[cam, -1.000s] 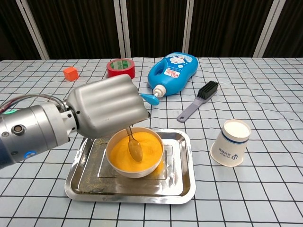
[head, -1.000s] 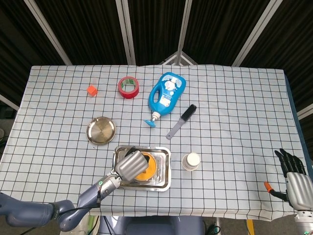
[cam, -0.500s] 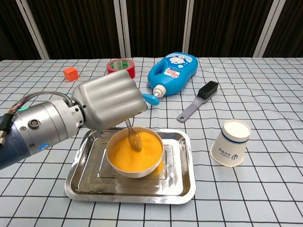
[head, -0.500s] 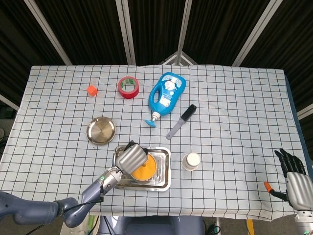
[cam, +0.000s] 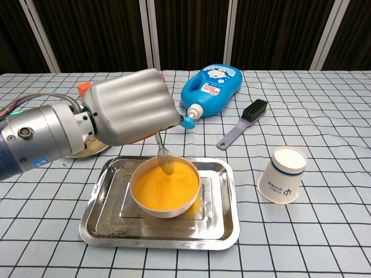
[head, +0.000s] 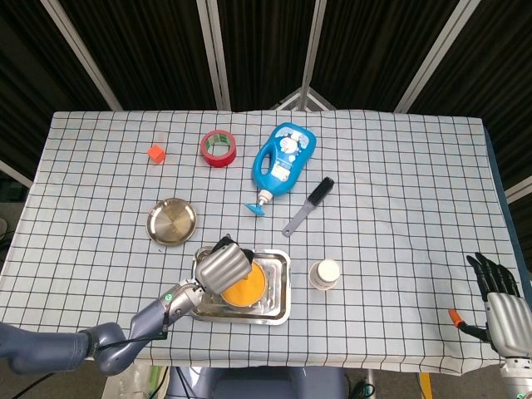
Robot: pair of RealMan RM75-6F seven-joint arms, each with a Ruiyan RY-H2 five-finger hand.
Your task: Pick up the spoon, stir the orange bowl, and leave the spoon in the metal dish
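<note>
Orange stuff fills the orange bowl [cam: 166,186], and that bowl is your landmark. It sits inside a flat steel tray [cam: 220,223] on the bench [cam: 324,231]. Your left hand [cam: 128,106] is up over the bowl's back-left rim, with its fingers [cam: 152,123] curled tight around the handle of the spoon [cam: 164,157]. The spoon hangs down from the hand, and its scoop is at the back edge of the bowl, right at the top of the orange stuff. You cannot tell from these views if the scoop is dipped in or just lifted clear.

The metal dish [head: 172,222] is the small round one behind and to the left of the bowl, just past the tray's corner. That is where the spoon must end up.

To do this step well, lift the spoon straight up until the scoop is clear of the rim. Go slowly so nothing drips on the cloth. Keep the scoop level, then carry it back and left to the dish. Lower it until the scoop touches the dish before you let go. Watch the head view, not the chest view, because your big hand hides most of the dish there.

Your right hand [head: 499,303] is far to the right of the bowl, at the bench edge, fingers spread and holding nothing.
</note>
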